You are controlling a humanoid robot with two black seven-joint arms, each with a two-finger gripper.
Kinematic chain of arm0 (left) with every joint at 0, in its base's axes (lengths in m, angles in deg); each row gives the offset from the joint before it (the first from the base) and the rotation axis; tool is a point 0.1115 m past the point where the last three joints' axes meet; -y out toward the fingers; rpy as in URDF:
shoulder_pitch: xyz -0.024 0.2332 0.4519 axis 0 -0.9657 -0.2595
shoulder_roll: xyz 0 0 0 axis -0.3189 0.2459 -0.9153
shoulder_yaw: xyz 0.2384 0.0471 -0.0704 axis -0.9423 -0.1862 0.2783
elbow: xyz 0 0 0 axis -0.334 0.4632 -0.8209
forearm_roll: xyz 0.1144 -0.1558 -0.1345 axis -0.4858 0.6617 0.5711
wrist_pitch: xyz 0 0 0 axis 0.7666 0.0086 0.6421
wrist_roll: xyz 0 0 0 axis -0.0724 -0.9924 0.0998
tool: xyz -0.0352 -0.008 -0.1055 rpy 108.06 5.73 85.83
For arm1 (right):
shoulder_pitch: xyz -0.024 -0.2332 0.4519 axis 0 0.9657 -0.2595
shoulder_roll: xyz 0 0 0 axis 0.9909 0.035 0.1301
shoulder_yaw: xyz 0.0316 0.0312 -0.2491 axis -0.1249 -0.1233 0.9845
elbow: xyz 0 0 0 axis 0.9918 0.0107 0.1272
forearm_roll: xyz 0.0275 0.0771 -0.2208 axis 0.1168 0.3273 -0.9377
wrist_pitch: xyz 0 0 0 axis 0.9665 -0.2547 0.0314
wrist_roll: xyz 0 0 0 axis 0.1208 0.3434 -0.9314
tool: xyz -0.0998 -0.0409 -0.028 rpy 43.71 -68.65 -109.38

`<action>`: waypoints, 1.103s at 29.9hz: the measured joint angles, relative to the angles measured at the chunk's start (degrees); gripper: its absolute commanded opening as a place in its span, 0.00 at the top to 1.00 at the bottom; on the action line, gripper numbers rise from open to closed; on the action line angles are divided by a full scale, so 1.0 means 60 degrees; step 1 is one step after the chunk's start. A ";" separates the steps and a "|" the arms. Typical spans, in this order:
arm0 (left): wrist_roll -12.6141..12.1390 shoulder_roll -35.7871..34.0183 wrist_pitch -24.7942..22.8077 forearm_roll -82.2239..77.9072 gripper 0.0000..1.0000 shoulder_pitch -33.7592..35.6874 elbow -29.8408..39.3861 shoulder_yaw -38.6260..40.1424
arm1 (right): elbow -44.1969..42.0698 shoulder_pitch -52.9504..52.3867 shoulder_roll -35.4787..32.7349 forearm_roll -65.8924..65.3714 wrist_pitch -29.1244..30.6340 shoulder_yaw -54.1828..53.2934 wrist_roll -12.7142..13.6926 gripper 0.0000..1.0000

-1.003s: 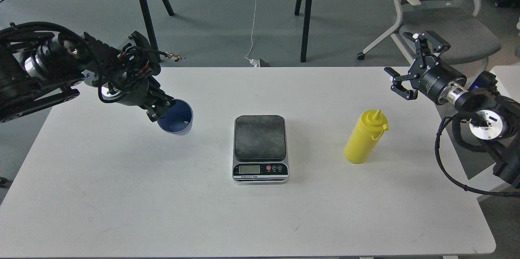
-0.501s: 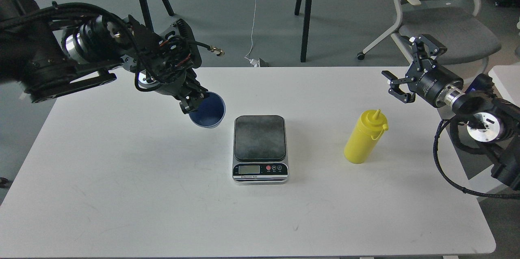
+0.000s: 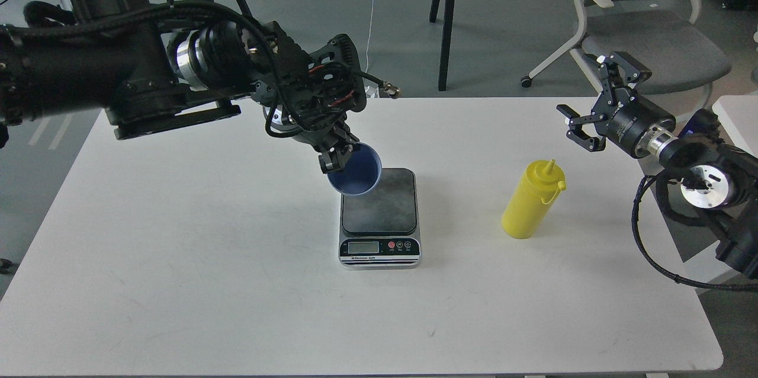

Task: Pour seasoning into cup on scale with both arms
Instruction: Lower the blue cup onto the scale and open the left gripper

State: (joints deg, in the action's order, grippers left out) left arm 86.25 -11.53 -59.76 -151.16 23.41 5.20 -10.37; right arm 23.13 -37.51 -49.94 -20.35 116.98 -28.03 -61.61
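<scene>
Cup (image 3: 355, 176) in my left gripper (image 3: 336, 156) hung over the back-left corner of the kitchen scale (image 3: 379, 218), tilted so that I looked into its dark blue inside. The jaws were closed on the cup's near rim, and the cup looked to be in the air above the dark grey platform, though I could not tell for sure whether its base touched. My left arm (image 3: 142, 76) reached in from the left across the white worktop (image 3: 177, 283), a bundle of cables wrapped around its wrist.

The scale sat at the middle of the worktop, its silver front with the small display and the red and black buttons facing me. To its right, well apart from it, the yellow squeeze bottle (image 3: 531, 200) stood upright on the worktop, its pointed nozzle up and the small tip cover hanging at the side.

My right gripper (image 3: 592, 99) hovered above and to the right of the bottle, clear of it, over the worktop's far right edge. Its jaws were spread wide and held nothing
</scene>
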 measured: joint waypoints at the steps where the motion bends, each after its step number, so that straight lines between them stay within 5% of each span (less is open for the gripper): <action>1: 0.0000 0.0117 -0.0001 0.0016 0.99 0.0000 -0.0021 -0.0004 | 0.0000 0.0001 0.0000 0.0000 0.0000 0.0000 0.0000 0.01; 17: 0.0000 0.1631 0.0004 0.0091 0.98 -0.0177 -0.1263 -0.0100 | 0.0003 0.0135 0.0000 0.0005 0.0000 -0.0047 -0.0011 0.01; 33: 0.0000 0.1833 0.0011 0.0078 0.98 -0.0598 -0.1611 -0.0117 | 0.0031 0.0233 -0.0001 0.0005 0.0000 -0.0089 -0.0011 0.01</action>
State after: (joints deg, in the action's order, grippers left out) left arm 86.25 -0.53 -59.69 -150.70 19.82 -4.47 -11.07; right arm 23.31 -36.12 -49.94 -20.32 116.98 -28.57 -61.68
